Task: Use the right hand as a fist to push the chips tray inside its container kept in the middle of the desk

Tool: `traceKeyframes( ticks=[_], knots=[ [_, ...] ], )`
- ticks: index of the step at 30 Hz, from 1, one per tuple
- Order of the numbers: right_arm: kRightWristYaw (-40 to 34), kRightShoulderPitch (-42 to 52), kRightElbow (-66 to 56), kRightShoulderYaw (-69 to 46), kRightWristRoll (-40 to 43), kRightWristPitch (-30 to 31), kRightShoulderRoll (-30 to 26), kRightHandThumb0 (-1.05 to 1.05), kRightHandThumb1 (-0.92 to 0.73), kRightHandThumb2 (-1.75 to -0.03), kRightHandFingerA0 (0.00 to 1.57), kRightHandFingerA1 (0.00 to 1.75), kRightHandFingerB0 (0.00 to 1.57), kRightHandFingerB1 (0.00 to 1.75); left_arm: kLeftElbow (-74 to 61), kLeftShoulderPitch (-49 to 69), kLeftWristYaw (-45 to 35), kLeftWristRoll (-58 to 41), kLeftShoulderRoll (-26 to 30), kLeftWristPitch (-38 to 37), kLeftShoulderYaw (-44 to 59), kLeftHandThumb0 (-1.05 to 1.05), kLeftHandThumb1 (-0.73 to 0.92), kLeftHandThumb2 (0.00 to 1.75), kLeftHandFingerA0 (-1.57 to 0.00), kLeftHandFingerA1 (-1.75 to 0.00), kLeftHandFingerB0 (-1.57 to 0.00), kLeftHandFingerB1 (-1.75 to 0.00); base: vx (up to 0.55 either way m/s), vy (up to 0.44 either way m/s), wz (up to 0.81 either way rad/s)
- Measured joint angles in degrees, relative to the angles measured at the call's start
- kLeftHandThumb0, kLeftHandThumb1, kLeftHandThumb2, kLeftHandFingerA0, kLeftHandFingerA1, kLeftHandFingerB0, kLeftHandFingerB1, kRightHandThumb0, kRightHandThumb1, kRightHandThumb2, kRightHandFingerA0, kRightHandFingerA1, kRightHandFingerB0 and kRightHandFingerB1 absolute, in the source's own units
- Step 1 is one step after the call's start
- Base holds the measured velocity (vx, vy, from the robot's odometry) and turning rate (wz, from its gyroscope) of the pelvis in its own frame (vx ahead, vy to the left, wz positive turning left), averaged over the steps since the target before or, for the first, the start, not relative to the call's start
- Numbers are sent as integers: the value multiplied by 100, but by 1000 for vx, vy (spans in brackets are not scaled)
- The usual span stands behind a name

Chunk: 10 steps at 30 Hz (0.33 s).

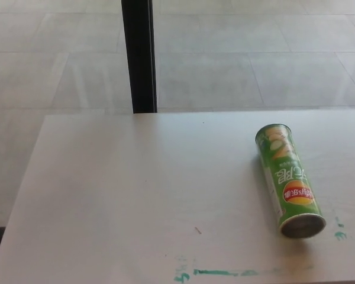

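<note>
A green chips container lies on its side on the white desk, to the right of the middle. Its grey round end faces the near edge and its other end points away. No tray shows outside the container. Neither of my hands appears in the head view.
A black vertical post stands beyond the desk's far edge, over a pale tiled floor. Green paint marks streak the desk near its front edge, with smaller ones right of the container.
</note>
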Motion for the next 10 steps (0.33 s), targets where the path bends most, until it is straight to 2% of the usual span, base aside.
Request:
traceKeyframes(
  ticks=[1, 2, 3, 4, 5, 8, 9, 10],
  knots=[
    [-66, -43, 196, -145, 74, -24, 43, -64, -92, -70, 28, 135, 9, 88, 1, 0, 0, 0, 0, 0, 0, -62, 91, 66, -53, -60, -44, -49, 0, 0, 0],
    [-122, -73, 356, -258, 140, -36, 81, -65, -92, -74, 32, 146, 9, 85, 3, 0, 0, 0, 0, 0, 0, -62, 90, 66, -54, -61, -46, -50, 0, 0, 0],
    [-188, -119, 532, -386, 218, -43, 131, -65, -92, -74, 32, 146, 9, 85, 7, 0, 0, 1, 0, 0, 0, -62, 90, 66, -54, -61, -46, -50, 0, 0, 0],
    [-253, -173, 684, -495, 284, -47, 179, -65, -92, -75, 43, 151, 17, 87, 12, -3, 0, 1, 0, 0, -1, -62, 91, 67, -54, -62, -47, -51, 0, 0, 0],
    [-322, -225, 841, -606, 349, -53, 232, -70, -92, -79, 49, 152, 18, 74, 14, -11, 0, 2, 0, 0, -3, -64, 91, 67, -54, -64, -49, -52, 0, 0, 0],
    [-473, -339, 1243, -886, 568, -80, 398, -70, -92, -81, 48, 149, 22, 80, 14, -14, 1, 2, 0, 0, -6, -64, 91, 67, -52, -65, -43, -51, 0, 0, 0],
    [-519, -373, 1365, -985, 651, -98, 466, -69, -92, -81, 47, 142, 21, 69, 14, -5, 0, 2, 0, 0, -4, -66, 90, 66, -53, -66, -44, -51, 0, 0, 0],
    [-532, -381, 1402, -1013, 674, -107, 486, -69, -92, -81, 47, 142, 21, 69, 14, -2, 0, 1, 0, 0, -4, -66, 90, 66, -53, -66, -44, -51, 0, 0, 0]
  ],
)
